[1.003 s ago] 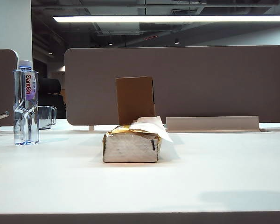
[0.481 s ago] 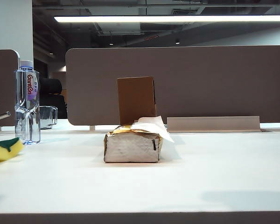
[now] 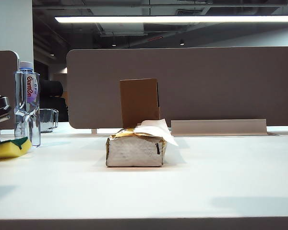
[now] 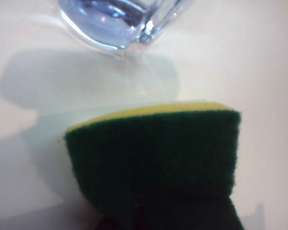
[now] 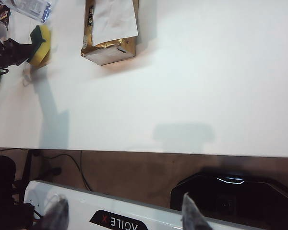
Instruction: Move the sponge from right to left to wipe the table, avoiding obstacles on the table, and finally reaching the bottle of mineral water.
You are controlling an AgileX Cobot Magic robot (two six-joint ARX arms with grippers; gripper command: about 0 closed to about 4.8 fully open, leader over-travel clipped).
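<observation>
Left gripper (image 3: 1,117): at the far left edge of the exterior view, dark body just above the sponge — clamped tight on the sponge, fingers hidden under the green pad in the left wrist view
Sponge (image 3: 9,147): yellow foam down on the table, dark green scouring layer on top; lying at the left edge of the exterior view, just beside the foot of the bottle; green face filling the lower half of the left wrist view (image 4: 153,163); seen small from the right wrist view (image 5: 40,38), held at the end of the left arm
Bottle of mineral water (image 3: 27,104): upright at the left rear of the table, pale cap, red lettering on the label; clear ribbed base close ahead of the sponge in the left wrist view (image 4: 116,21), whether touching cannot be told
Table (image 3: 206,177): plain white, darker front edge, soft shadows on the surface
Tissue pack (image 3: 134,149): silver foil with gold top, white tissue sticking out toward the right; near the middle of the table, well apart from the sponge
Cardboard box (image 3: 139,101): brown, upright, directly behind the tissue pack
Glass container (image 3: 48,120): short, clear, behind the bottle
Right gripper (image 5: 122,215): raised off the table over its front edge, away from everything — jaws standing wide apart, nothing between them
</observation>
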